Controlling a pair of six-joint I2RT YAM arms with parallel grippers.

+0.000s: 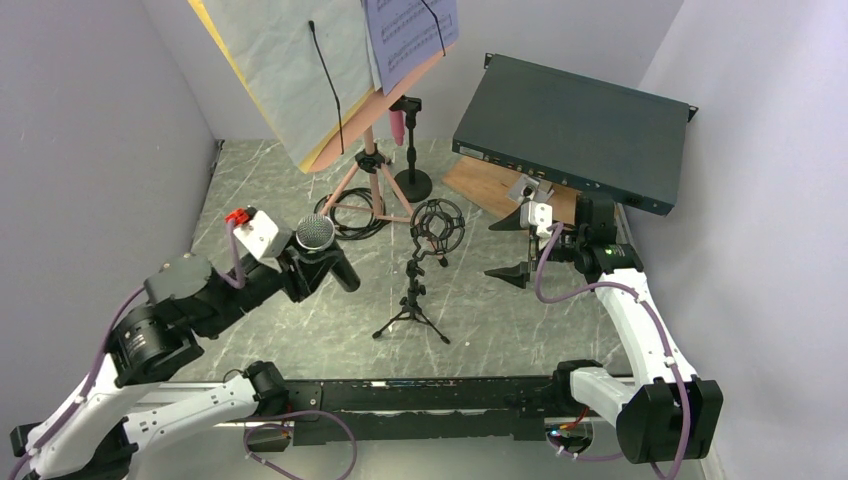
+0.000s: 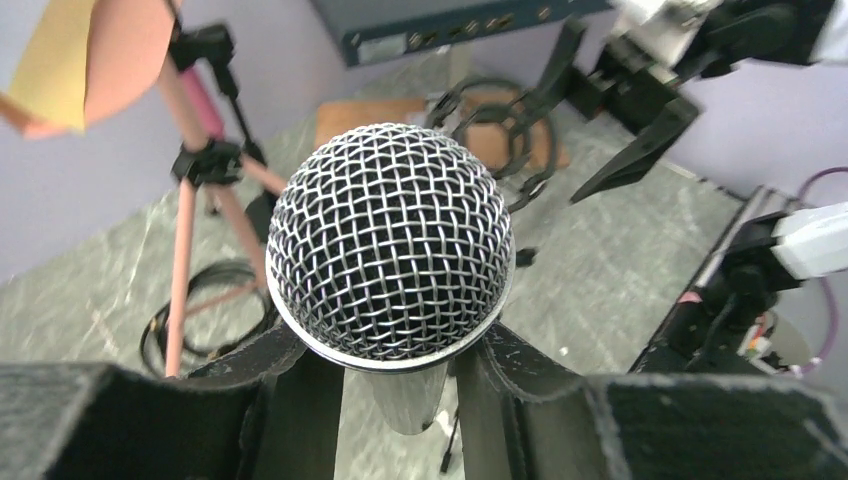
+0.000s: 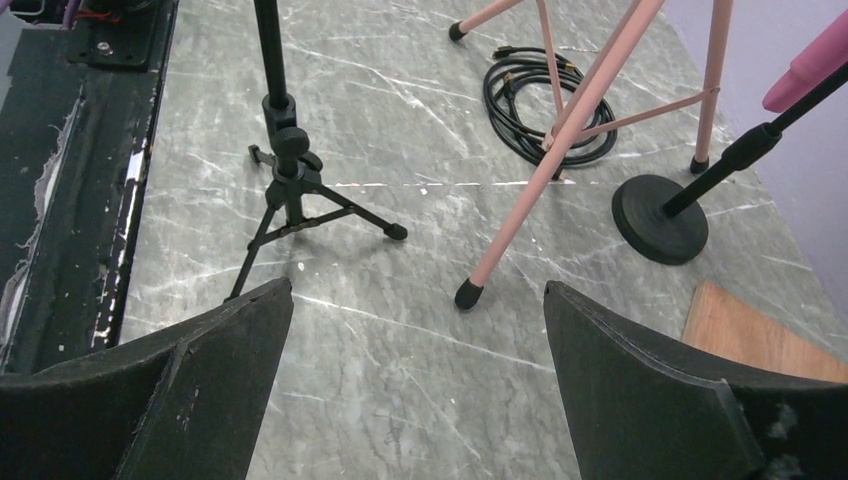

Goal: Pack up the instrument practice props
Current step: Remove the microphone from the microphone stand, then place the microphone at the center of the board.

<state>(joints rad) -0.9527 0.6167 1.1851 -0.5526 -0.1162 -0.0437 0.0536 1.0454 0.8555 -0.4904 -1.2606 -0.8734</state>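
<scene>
Jaws of the left gripper (image 1: 312, 265) are pinched on the handle of the black microphone (image 2: 390, 240), just below its silver mesh head. It is held above the table (image 1: 300, 340), over the left half and nearer the front edge than the back. The right gripper (image 3: 415, 330) has its jaws spread wide with nothing between them. It hangs over the right side of the table, just in front of the wooden board (image 1: 480, 185) and the dark teal rack box (image 1: 570, 130), which rests tilted at the far right corner.

Toward the back edge, around the middle, the pink music stand (image 3: 566, 140) is planted on its tripod legs. Its desk carries a large white page (image 1: 280, 60) backed with yellow and a printed sheet of music (image 1: 410, 30). A coil of black cable (image 1: 345, 212) lies among the stand's legs. Just right of the stand, a pink microphone (image 1: 398, 125) sits upright on a black stand with a round base (image 1: 412, 185). Closer to the centre of the table is a small black tripod holder (image 1: 412, 300) topped with a ring-shaped mount (image 1: 438, 225), between the two grippers and touching neither.
</scene>
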